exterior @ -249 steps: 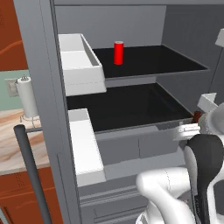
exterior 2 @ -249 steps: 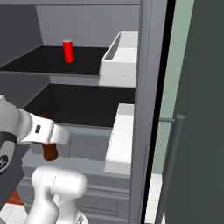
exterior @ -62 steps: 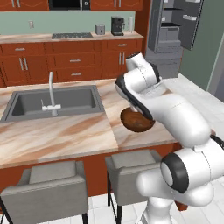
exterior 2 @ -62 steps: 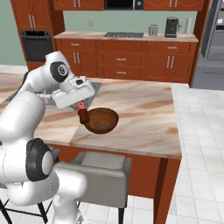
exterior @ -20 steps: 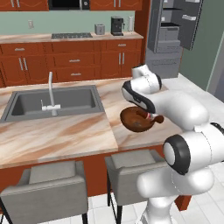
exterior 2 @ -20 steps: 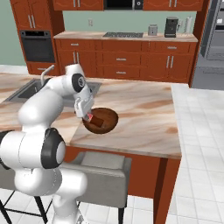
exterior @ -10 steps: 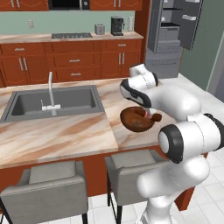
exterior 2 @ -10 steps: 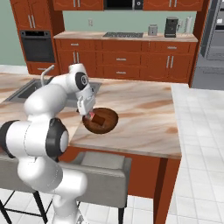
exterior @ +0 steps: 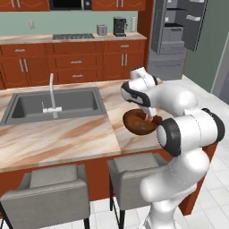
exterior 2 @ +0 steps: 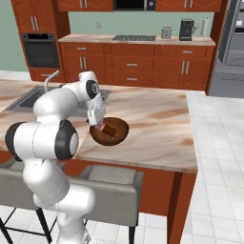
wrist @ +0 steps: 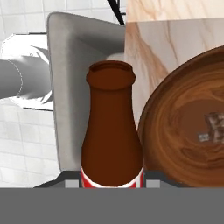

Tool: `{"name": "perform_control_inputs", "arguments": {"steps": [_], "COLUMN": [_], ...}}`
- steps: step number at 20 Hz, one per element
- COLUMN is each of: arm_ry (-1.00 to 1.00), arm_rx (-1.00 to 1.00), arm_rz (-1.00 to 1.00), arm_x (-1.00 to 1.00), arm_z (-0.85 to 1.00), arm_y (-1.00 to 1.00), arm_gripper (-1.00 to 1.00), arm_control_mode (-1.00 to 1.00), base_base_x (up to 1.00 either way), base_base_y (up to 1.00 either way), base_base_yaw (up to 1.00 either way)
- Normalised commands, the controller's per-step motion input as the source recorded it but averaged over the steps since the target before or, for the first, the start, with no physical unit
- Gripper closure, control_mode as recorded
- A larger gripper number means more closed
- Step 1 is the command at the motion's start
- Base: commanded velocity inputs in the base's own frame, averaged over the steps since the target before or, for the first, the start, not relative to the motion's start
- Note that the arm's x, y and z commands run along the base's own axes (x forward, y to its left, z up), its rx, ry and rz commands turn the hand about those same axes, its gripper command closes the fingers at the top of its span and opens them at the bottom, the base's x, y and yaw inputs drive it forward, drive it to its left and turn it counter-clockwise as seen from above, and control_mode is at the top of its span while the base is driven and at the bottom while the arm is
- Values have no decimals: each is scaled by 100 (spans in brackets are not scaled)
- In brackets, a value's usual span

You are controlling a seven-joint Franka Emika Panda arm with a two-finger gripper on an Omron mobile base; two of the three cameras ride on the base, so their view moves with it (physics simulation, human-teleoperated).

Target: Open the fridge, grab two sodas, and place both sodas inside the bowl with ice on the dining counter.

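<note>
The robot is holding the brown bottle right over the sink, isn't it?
Not over the sink. The robot is holding the brown bottle at the rim of the bowl, which sits on the counter to the side of the sink. The left base view shows it.

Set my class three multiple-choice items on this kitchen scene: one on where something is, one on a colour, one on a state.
1. Where is the bowl?
A on a stool
B on the dining counter
C on the floor

2. What colour is the soda bottle above its label?
A green
B blue
C brown

3. How is the fridge?
A open
B shut
C lying on its side

Answers:
1 B, the bowl rests on the marbled top.
2 C, the hand view shows a brown neck and body.
3 A, a door stands swung out with its bins showing.
</note>
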Motion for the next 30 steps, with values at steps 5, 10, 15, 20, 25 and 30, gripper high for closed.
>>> {"name": "perform_control_inputs", "arguments": {"steps": [5,10,15,20,25,30], "arm_ry": [0,0,0,0,0,0], "arm_rx": [0,2,2,1,0,0], "arm_rz": [0,0,0,0,1,1], "arm_x": [24,33,34,25,16,15], "arm_z": [-30,-17,-11,-17,-28,-27], "arm_y": [0,0,0,0,0,0], "arm_gripper": [100,100,100,100,100,100], "arm_control_mode": [-100,-100,-100,-100,-100,-100], "base_base_x": [0,0,0,0,0,0], "base_base_y": [0,0,0,0,0,0], "base_base_yaw": [0,0,0,0,0,0]}}
